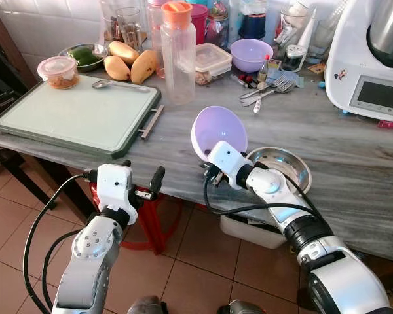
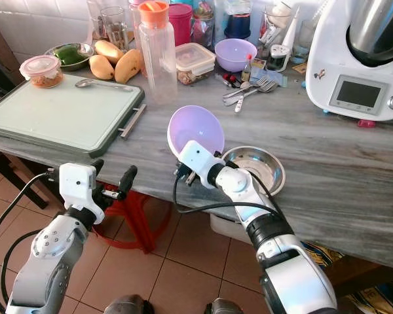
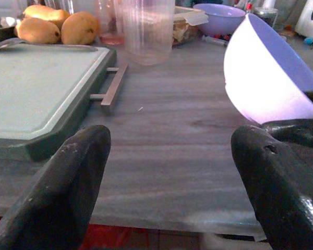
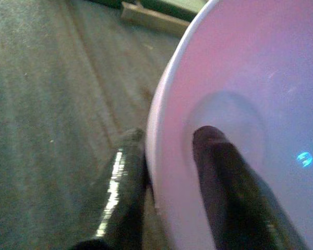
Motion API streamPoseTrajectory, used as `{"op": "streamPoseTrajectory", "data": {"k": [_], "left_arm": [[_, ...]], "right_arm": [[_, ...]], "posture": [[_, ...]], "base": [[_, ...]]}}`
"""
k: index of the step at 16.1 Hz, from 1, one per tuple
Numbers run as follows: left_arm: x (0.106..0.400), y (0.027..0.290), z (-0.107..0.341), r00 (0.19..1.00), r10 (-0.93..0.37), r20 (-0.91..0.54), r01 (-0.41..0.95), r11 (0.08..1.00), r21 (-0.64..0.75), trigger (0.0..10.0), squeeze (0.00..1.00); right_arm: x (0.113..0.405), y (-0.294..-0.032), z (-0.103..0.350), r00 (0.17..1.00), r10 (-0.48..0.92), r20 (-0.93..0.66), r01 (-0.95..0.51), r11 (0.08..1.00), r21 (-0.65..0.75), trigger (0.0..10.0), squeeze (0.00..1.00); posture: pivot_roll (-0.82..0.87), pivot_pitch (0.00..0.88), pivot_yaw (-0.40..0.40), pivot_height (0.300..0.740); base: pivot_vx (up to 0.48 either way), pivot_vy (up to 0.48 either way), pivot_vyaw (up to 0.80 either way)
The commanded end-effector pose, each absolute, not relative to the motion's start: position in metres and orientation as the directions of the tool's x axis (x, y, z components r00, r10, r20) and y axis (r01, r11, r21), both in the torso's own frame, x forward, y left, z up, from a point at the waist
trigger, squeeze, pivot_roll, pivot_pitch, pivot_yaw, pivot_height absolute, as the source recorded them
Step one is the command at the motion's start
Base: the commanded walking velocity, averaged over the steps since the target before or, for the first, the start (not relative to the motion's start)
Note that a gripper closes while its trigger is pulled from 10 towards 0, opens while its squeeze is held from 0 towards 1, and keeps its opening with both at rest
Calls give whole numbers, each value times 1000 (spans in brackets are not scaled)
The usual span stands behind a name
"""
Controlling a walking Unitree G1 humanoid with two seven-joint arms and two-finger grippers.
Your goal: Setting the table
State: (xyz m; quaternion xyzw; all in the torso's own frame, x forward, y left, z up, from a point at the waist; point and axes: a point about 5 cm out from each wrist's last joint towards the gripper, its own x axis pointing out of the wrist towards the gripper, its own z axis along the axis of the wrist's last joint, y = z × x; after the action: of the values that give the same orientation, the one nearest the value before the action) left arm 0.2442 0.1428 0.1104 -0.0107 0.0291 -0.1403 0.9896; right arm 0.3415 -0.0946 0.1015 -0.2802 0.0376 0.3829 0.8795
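Observation:
My right gripper [image 1: 211, 171] is shut on the rim of a lilac bowl [image 1: 219, 131], held tilted on edge just above the grey table [image 1: 183, 170] near its front edge. In the right wrist view one finger [image 4: 224, 177] lies inside the bowl [image 4: 261, 94] and the other finger [image 4: 122, 182] outside it. A steel bowl [image 1: 285, 167] sits right beside it. My left gripper [image 1: 142, 171] stands open at the table's front edge, below a green tray [image 1: 78, 114], holding nothing. A spoon [image 1: 118, 84] lies on the tray, and forks [image 1: 268, 90] lie at the back.
A tall clear bottle with an orange cap [image 1: 178, 55] stands beside the tray. Mangoes [image 1: 131, 65], a food tub [image 1: 59, 72], a second lilac bowl [image 1: 251, 53] and jars crowd the back. A white kitchen machine [image 1: 370, 59] is at the right. A red stool [image 1: 150, 222] stands under the table.

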Motion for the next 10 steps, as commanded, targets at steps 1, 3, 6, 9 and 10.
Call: {"op": "streamPoseTrajectory", "data": {"k": [1, 3, 6, 9, 10], "left_arm": [[246, 142, 113, 959, -276, -57, 276, 961, -14, 10000, 0], [247, 142, 112, 959, -277, -66, 277, 961, -13, 10000, 0], [248, 141, 111, 958, -278, -74, 278, 961, -13, 10000, 0], [249, 139, 107, 956, -277, -99, 277, 961, -10, 10000, 0], [250, 139, 107, 956, -276, -99, 276, 961, -11, 10000, 0]], "right_arm": [[345, -94, 107, 707, 654, -269, -684, 536, -495, 10000, 1000], [346, -93, 111, 716, 652, -249, -665, 530, -526, 10000, 1000], [350, -93, 119, 737, 639, -220, -639, 550, -538, 10000, 1000], [355, -101, 116, 770, 583, -259, -613, 562, -556, 10000, 1000], [357, -104, 118, 782, 570, -251, -598, 576, -558, 10000, 1000]], "posture": [[101, 28, 29, 740], [101, 25, 30, 740], [98, 19, 27, 740], [96, 14, 22, 740], [97, 12, 22, 740]], "base": [[0, 0, 0], [0, 0, 0], [0, 0, 0], [0, 0, 0], [0, 0, 0]]}}
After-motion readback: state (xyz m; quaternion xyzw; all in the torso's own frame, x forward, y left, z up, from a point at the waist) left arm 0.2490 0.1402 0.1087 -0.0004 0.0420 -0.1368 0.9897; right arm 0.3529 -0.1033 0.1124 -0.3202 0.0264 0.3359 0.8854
